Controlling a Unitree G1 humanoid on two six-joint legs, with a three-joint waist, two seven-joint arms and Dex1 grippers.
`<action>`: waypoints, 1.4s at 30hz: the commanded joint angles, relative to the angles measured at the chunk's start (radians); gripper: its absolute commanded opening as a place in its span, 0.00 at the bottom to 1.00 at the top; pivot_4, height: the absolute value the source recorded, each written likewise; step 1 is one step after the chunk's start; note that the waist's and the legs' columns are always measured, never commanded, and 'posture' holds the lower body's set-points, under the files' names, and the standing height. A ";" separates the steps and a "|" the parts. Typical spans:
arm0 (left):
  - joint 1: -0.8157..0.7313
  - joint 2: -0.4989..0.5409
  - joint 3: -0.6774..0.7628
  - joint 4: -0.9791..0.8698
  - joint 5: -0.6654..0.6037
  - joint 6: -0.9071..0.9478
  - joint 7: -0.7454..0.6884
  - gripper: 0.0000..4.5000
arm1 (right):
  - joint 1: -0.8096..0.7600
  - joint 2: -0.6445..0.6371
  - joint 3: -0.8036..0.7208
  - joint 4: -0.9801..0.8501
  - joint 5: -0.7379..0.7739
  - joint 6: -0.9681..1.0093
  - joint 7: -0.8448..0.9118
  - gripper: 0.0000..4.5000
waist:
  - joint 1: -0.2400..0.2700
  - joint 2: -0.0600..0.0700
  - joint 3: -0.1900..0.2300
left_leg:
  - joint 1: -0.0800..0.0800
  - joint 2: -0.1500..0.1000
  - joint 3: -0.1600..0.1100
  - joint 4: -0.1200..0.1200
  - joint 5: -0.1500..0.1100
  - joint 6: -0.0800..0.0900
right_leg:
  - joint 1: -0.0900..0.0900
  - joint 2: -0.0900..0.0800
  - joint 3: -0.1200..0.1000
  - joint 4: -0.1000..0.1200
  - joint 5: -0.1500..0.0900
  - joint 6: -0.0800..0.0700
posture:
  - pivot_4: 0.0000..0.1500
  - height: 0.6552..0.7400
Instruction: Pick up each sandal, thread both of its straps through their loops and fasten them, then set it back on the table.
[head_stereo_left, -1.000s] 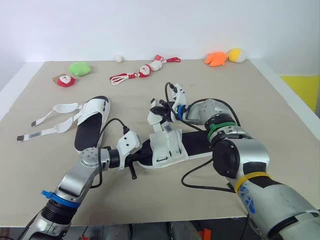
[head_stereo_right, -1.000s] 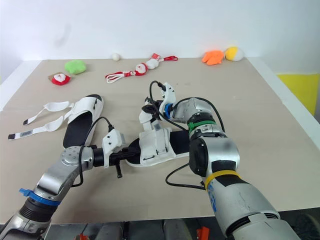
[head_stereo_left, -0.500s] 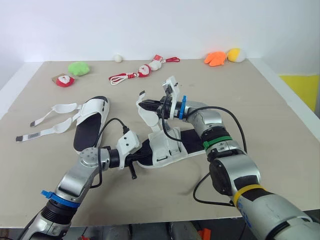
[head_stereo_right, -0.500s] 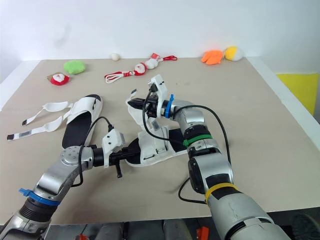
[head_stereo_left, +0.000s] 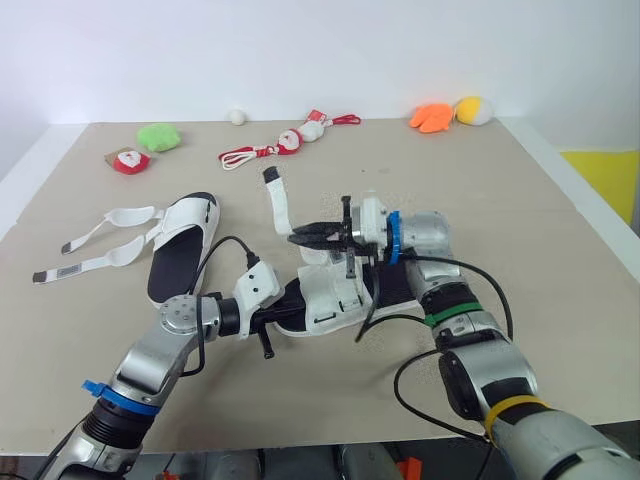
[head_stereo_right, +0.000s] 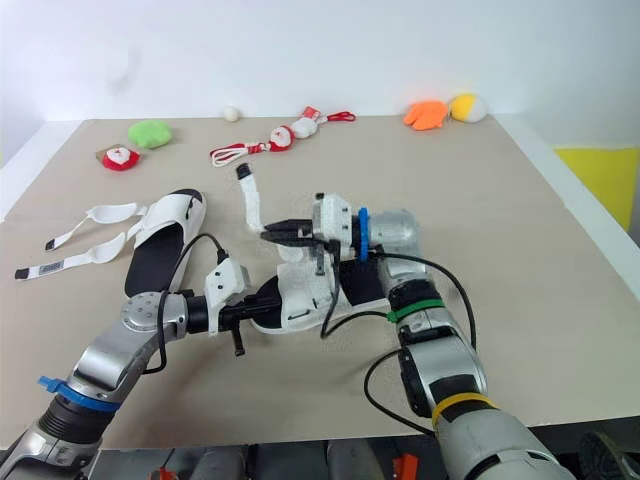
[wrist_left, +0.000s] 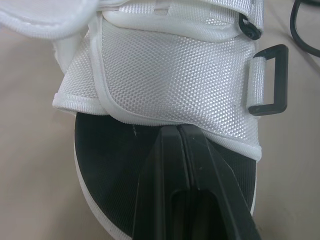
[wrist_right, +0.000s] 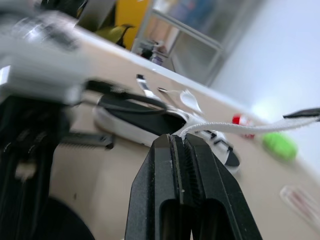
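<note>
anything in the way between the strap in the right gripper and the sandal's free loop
Nothing visible. The right gripper holds the strap up above the sandal; the black loop hangs empty at its side.

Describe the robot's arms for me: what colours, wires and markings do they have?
Both are silver-grey metal tubes with rounded joints. The left arm wears a blue band and a white wrist box; the right arm has green, yellow and blue bands. Loose black cables loop along each. The jaws are two slim black fingers.

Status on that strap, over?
Left gripper shut, tips on near sandal. Right gripper shut on strap, end raised free. Second sandal lies apart, unfastened.
</note>
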 joint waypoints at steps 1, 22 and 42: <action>0.031 0.023 -0.033 0.032 0.020 0.032 -0.011 0.00 | 0.013 -0.028 0.061 -0.024 0.049 -0.374 0.116 0.01 | 0.000 0.000 0.000 | 0.000 0.000 0.000 0.000 0.000 0.000 | 0.000 0.000 0.000 0.000 0.000 0.000 | 1.00 1.00; 0.014 0.016 -0.043 0.050 0.027 0.029 -0.023 0.00 | -0.050 -0.218 0.461 -0.087 0.090 -0.919 -0.039 0.22 | 0.011 0.000 0.000 | 0.004 0.000 -0.001 -0.002 0.000 0.000 | 0.002 0.000 -0.001 0.002 -0.004 -0.006 | 1.00 1.00; 0.024 0.011 -0.057 0.047 0.023 0.026 -0.028 0.00 | 0.305 -0.794 0.573 -0.817 0.668 0.384 -0.327 1.00 | 0.025 0.004 -0.001 | 0.007 -0.001 -0.003 -0.002 0.000 0.000 | 0.005 -0.001 -0.002 0.005 -0.008 -0.014 | 1.00 1.00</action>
